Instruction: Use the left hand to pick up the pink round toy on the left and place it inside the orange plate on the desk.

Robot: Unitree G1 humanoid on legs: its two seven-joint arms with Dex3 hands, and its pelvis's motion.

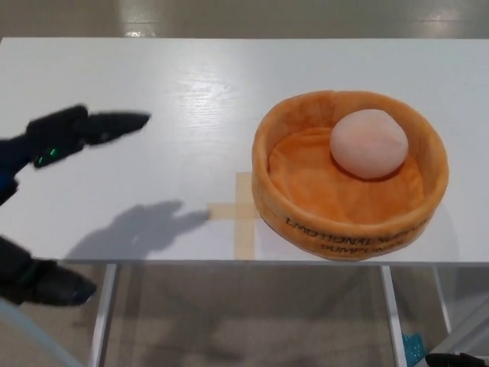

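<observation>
The pink round toy (369, 143) lies inside the orange plush plate (306, 115), toward its back right side. The plate stands on the right half of the white desk (191, 99). My left hand (65, 131) hovers at the picture's left edge, far from the plate, with its black fingers (114, 122) spread apart and nothing held. A lower finger of that hand shows past the desk's front edge at the bottom left. Of my right hand only a black fingertip shows, at the bottom right corner.
A tan tape cross (241, 210) marks the desk just left of the plate's front. The desk's front edge runs along the lower part of the picture, with metal legs (103, 313) and floor below.
</observation>
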